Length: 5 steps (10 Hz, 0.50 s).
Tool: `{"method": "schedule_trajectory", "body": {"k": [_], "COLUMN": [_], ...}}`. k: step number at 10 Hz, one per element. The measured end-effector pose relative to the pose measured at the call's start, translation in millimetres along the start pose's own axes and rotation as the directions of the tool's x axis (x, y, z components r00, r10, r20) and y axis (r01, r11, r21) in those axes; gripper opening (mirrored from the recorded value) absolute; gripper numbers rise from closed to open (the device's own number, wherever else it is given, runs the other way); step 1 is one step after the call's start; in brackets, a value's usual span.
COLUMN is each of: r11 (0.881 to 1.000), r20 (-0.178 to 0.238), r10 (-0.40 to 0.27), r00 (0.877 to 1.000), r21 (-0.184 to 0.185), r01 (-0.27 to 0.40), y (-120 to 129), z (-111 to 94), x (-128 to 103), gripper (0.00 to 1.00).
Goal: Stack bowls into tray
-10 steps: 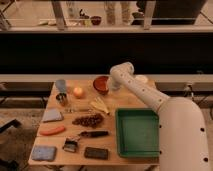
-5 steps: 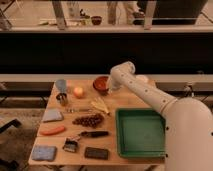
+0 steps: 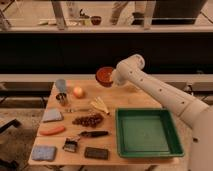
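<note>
My arm (image 3: 160,92): smooth white shell, rounded joints, small dark dots along the forearm. Hand (image 3: 113,79) at its tip, over the table's (image 3: 131,100) back edge.

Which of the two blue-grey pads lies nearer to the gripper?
The rear pad, beside the grapes, not the front-corner one. The gripper holds the red bowl at the far edge.

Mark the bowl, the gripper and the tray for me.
bowl (image 3: 103,75), camera view, red inner wall.
gripper (image 3: 112,78), camera view, between fingertips, shut on the bowl's right rim.
tray (image 3: 148,134), camera view, bare green floor.
</note>
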Motion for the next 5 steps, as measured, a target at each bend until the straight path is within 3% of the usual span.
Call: {"method": "schedule_trajectory", "body": {"k": [2, 5], "r11": [1.000, 0.999], "r20": [-0.019, -0.055], "r10": [-0.012, -0.007], "r00": [1.000, 0.998], "r21": [0.019, 0.045], "r01": [0.012, 0.010], "y": [16, 58], "z": [-33, -89], "x": [-6, -17], "gripper": [0.00, 0.00]}}
